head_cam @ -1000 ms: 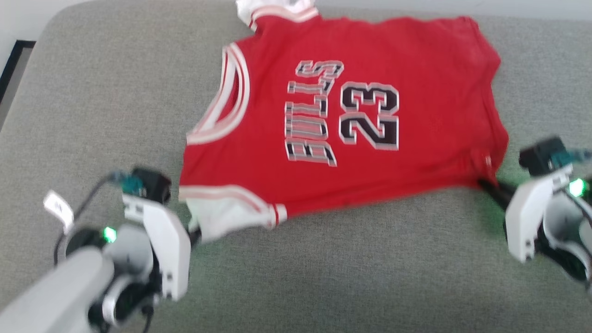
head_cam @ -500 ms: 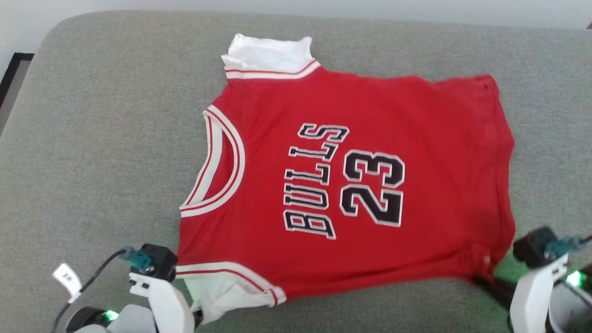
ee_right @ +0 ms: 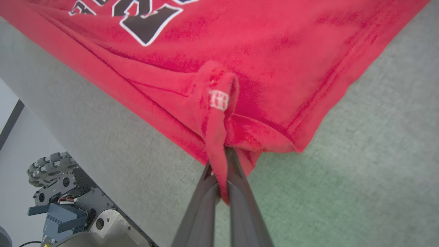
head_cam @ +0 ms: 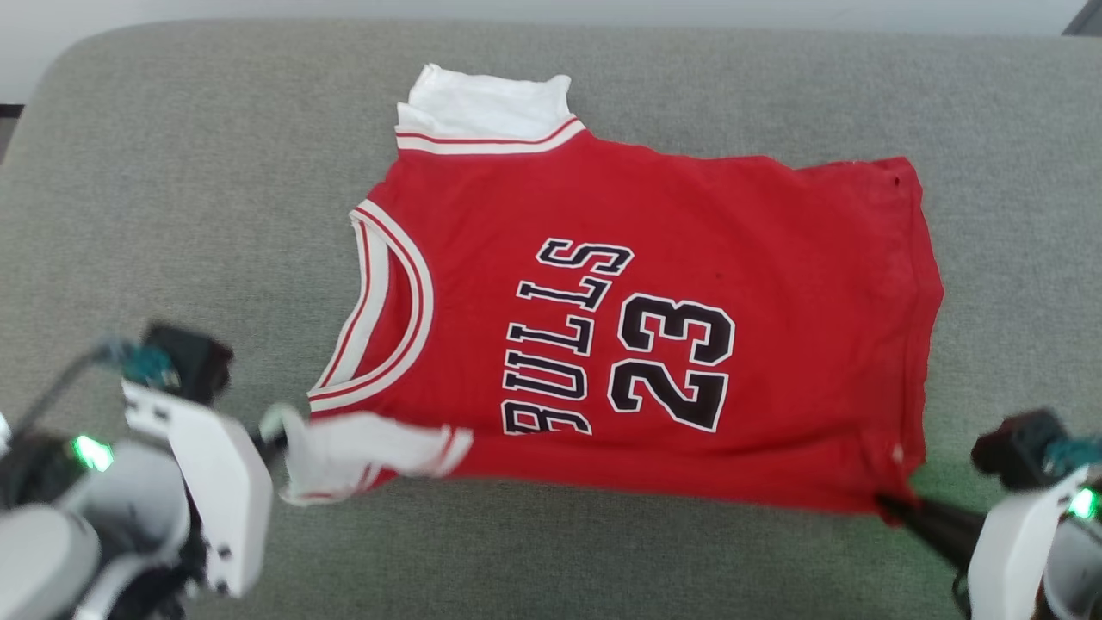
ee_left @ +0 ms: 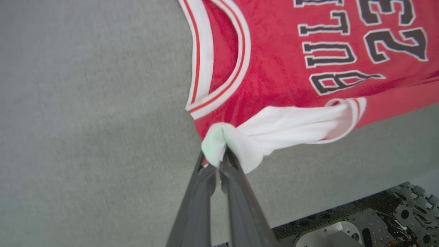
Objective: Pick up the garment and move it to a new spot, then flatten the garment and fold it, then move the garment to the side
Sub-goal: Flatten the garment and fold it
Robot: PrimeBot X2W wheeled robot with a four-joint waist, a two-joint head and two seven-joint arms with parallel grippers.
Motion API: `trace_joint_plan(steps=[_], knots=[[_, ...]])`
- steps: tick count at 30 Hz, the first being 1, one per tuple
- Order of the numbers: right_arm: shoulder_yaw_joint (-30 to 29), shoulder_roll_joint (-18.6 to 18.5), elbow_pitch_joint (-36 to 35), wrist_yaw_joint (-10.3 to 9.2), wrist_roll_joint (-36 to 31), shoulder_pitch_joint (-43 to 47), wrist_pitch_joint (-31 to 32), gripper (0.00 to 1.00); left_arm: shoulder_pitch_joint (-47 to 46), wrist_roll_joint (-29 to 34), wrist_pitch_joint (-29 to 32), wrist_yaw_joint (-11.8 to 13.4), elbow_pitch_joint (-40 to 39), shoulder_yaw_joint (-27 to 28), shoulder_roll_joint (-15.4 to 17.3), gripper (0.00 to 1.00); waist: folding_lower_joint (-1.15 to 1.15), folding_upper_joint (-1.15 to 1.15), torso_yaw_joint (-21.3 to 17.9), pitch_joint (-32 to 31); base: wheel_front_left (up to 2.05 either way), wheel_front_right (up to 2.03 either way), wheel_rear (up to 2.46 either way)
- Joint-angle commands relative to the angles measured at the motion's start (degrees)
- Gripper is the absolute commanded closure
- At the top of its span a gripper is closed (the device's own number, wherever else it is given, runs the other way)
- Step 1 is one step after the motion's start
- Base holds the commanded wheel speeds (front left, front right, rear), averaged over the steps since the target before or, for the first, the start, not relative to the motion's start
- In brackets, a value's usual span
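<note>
Over on the left, pinching the near white sleeve (head_cam: 370, 452) with the left gripper (head_cam: 274, 430), fingers squeezed together on a bunched tip of cloth. Across the middle, holding the garment (head_cam: 689, 250) front up on the grey cushion (head_cam: 172, 215), collar to the left, hem to the right, lettering and 23 in plain sight, near edge pulled taut. On the right, nipping the near hem corner (head_cam: 891, 486) with the right gripper (head_cam: 887, 505), fingers closed narrow on a red fold.

indoor room: grey padded cushion (head_cam: 172, 215)
</note>
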Motion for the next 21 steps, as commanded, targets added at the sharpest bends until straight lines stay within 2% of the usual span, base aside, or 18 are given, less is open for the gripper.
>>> trace_joint_plan(steps=[1, 4, 7, 11, 16, 21], knots=[[-1.4, 0.3, -0.3, -0.04, -0.7, -1.4, 0.6, 1.00, -2.0, 1.2, 0.5, -0.7, 0.0, 0.6, 0.6, 1.00, 0.00, 0.00, -0.3, 0.5, 0.00, 0.00, 0.00], [-4.1, 1.5, -0.8, -0.04, -2.5, -3.8, 2.1, 1.00, -7.3, 3.2, 1.0, -3.4, 1.4, 1.7, 0.5, 1.00, 0.00, 0.00, -0.6, 1.5, 0.00, 0.00, 0.00], [-6.0, 3.2, -0.4, -0.04, -4.0, -7.2, 3.7, 1.00, -13.2, 5.7, 1.5, -7.4, 4.7, 1.4, -1.6, 1.00, 0.00, 0.00, -0.7, 2.7, 0.00, 0.00, 0.00], [-6.5, 4.7, 1.8, -0.04, -6.1, -12.0, 5.7, 1.00, -20.6, 8.4, 2.5, -12.8, 12.0, -0.3, -6.1, 1.00, 0.00, 0.00, -0.8, 4.6, 0.00, 0.00, 0.00], [-4.1, 6.6, 6.3, -0.04, -8.1, -18.8, 6.0, 1.00, -27.2, 9.4, 2.8, -18.2, 23.7, -2.5, -12.5, 1.00, 0.00, 0.00, -1.1, 6.9, 0.00, 0.00, 0.00], [-0.5, 8.5, 13.0, -0.04, -8.5, -24.4, 6.6, 1.00, -30.3, 8.6, 3.4, -22.5, 35.7, -4.6, -17.9, 1.00, 0.00, 0.00, -1.5, 8.7, 0.00, 0.00, 0.00]])
